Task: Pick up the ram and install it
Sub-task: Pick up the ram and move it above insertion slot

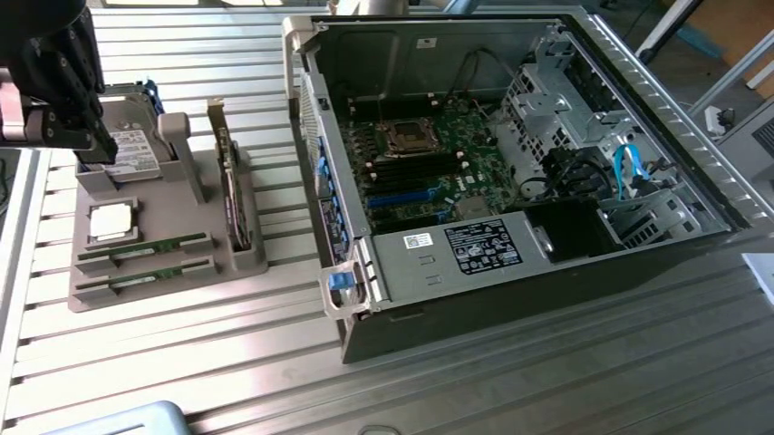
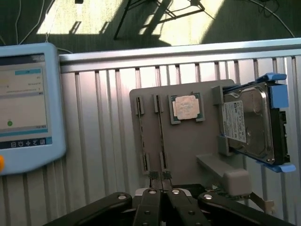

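Grey plastic holder (image 1: 163, 294) lies on the ribbed metal desk (image 1: 181, 362), at the exterior view's left, apart from the open computer case (image 1: 677, 136). Two green sticks rest in its slots, parallel and close to each other. The ram stick nearer to the processor (image 1: 145, 246) is just beside the square silver processor (image 1: 111, 222), and the outer ram stick (image 1: 145, 276) is by the holder's edge. Both sit on their long edge in the holder, and nothing touches them.

On the same holder a hard drive (image 1: 127, 149) leans at the far end, and an upright expansion card (image 1: 227, 172) stands on the side towards the case. Inside the case the green motherboard (image 1: 423, 172) lies flat, with the power supply (image 1: 484, 245) near it and blue cables (image 1: 629, 168) at the exterior view's right.

The black claw (image 1: 94, 145) hangs over the hard-drive end of the holder. Its fingers are pressed together and they pinch nothing.

In the wrist view the claw (image 2: 160, 181) is seen with both fingertips (image 2: 154, 176) meeting. The ram stick nearer to the processor (image 2: 159, 134) and the outer ram stick (image 2: 142, 134) appear as thin dark lines on the holder (image 2: 188, 150), with the processor (image 2: 186, 107) and the hard drive (image 2: 249, 122) further along. A touch-screen pendant (image 2: 23, 103) with a light blue frame lies on the desk (image 2: 103, 117) beside the holder.
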Available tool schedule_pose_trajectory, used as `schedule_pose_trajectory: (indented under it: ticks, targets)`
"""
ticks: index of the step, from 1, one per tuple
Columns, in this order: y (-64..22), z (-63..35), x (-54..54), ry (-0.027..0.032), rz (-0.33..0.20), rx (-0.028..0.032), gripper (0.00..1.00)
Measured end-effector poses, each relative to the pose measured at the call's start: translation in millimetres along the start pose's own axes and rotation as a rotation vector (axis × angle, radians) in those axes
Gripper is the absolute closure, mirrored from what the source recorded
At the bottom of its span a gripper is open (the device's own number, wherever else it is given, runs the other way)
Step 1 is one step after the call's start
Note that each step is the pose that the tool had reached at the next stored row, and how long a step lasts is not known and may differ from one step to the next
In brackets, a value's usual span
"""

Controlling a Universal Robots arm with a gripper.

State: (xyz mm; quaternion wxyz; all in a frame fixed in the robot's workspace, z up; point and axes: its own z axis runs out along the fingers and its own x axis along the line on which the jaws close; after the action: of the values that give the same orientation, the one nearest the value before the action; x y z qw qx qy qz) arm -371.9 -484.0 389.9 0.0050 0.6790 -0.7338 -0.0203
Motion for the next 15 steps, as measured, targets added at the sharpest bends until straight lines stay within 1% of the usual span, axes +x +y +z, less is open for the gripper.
schedule_pose_trajectory:
  ticks: [3, 15]
  targets:
    - [-0.1, 0.0, 0.3, 0.0010, -0.022, -0.0004, 0.90]
    - [-0.3, -0.1, 2.5, 0.0010, -0.022, -0.0004, 0.90]
